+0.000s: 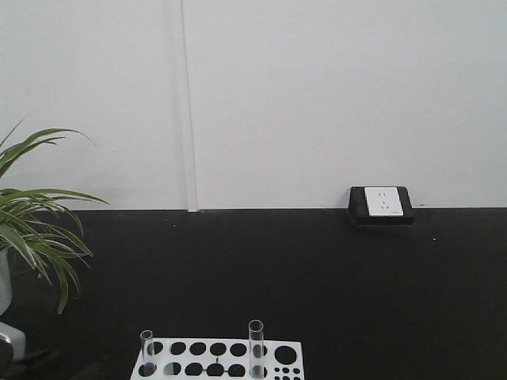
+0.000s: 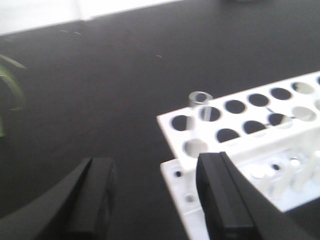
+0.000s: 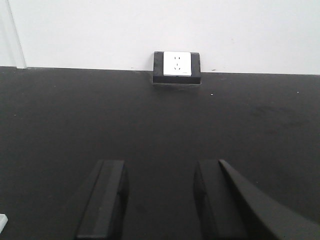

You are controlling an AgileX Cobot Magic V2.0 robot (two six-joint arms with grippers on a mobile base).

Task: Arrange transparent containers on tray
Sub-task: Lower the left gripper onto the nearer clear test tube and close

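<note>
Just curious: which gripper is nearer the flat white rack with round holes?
Left. The left gripper is open at a corner of the white rack; the right gripper faces black tabletop, away from it.

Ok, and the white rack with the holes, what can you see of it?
The white rack looks like plastic: a flat top plate with two rows of large round holes, small holes at its right end, and a base plate below. It sits level on the black surface. Two clear tubes stand upright in it: the left tube at the end, the right tube past centre.
</note>
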